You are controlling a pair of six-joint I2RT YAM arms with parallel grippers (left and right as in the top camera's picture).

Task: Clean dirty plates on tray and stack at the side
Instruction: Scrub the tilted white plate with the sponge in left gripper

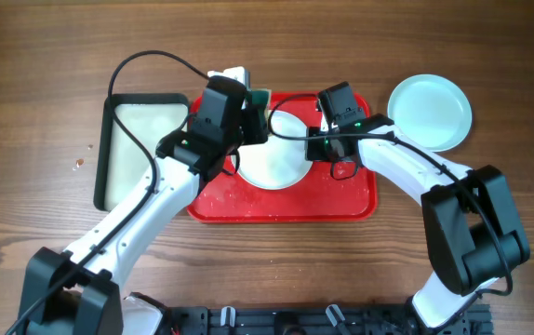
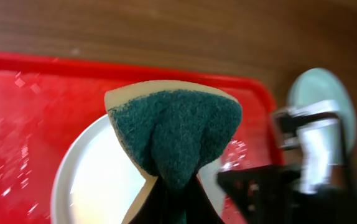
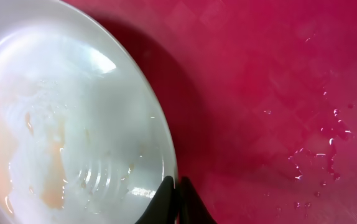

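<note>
While the overhead view looks straight down, the large red rectangular plastic tray (image 1: 286,207) sits mid-way across the brown wooden table (image 1: 25,74). The round white shallow plate (image 3: 73,112) lies on the tray's left-centre part. My right gripper (image 3: 177,186) is pinched on that plate's right-hand rim, the two dark fingertips drawn together over the edge. A dark shadow falls on the tray just beside the rim there. The plate's inside is wet and glossy, with pale orange smears (image 3: 54,186) toward one side. Water beads (image 3: 328,146) dot the bare red plastic near my right fingers. My left gripper (image 2: 173,202) is clamped on a folded wedge of yellow foam sponge (image 2: 172,134), its dark green scouring face turned outward. The sponge hangs over the far part of the white plate; I cannot tell whether it touches. A round pale turquoise plate (image 1: 430,112) rests on the table off the tray, just beside its far right corner. A smaller black-rimmed tray with pale inside (image 1: 105,149) lies to the red tray's left, my left arm crossing the gap between them.
</note>
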